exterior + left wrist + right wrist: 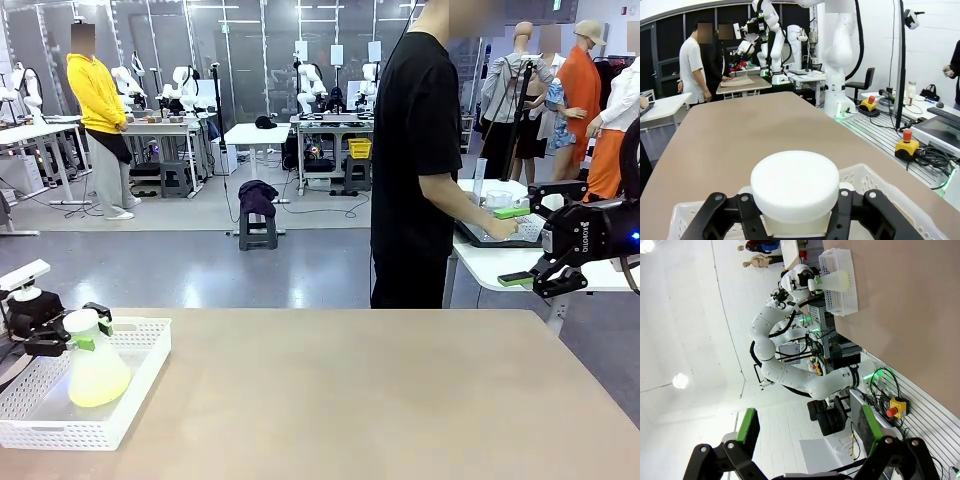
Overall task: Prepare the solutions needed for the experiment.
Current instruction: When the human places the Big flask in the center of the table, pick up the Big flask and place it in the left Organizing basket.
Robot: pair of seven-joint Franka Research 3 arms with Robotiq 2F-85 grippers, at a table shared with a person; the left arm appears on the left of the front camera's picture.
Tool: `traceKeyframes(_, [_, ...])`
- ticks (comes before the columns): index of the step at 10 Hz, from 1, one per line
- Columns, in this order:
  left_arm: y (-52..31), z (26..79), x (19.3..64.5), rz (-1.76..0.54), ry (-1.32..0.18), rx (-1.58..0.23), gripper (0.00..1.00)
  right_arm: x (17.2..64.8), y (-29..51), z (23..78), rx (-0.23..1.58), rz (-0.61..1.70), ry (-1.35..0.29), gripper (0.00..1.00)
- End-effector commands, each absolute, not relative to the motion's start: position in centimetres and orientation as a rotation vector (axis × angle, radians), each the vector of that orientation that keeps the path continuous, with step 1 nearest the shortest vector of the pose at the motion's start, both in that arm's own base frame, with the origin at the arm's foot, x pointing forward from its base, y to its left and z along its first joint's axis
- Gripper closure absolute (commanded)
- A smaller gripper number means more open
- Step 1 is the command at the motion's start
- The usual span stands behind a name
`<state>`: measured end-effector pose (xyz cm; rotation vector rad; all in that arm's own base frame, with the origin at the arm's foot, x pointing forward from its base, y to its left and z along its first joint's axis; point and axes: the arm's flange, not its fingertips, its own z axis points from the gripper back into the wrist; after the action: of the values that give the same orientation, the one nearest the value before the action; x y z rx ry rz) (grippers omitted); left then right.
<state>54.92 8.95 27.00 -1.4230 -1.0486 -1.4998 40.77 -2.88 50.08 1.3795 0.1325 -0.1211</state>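
Observation:
A conical flask (95, 362) with a white cap (795, 182) stands upright in a white basket (143, 372) at the table's near left. Pale yellow-green solution (98, 388) tints its lower body. My left gripper (88, 332) has a finger on each side of the flask's neck, just under the cap. Whether the pads press the neck I cannot tell. My right gripper (545, 278) hangs off the table's far right edge, open with nothing between its green pads (747, 432). From the right wrist the flask (837, 280) and basket (842, 302) are far off.
The brown table (380, 400) stretches bare to the right of the basket. A person in black (415, 160) stands beyond the far edge, hands at a side table (500, 262). The basket rim (867, 176) curves around the flask.

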Motion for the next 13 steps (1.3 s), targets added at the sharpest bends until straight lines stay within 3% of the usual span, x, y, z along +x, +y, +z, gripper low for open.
traceKeyframes(1, [9.7,27.0,55.3,-1.539,-1.030,-1.454,0.38,40.7,-2.8,50.2,1.377,-0.121,0.122,0.00])
traceKeyframes(5, [9.5,27.0,55.1,-1.516,-1.025,-1.425,0.00,40.7,-2.8,50.2,1.377,-0.121,0.122,0.00])
traceKeyframes(13, [9.5,27.0,55.1,-1.516,-1.025,-1.425,0.00,40.7,-2.8,50.2,1.377,-0.121,0.122,0.00])
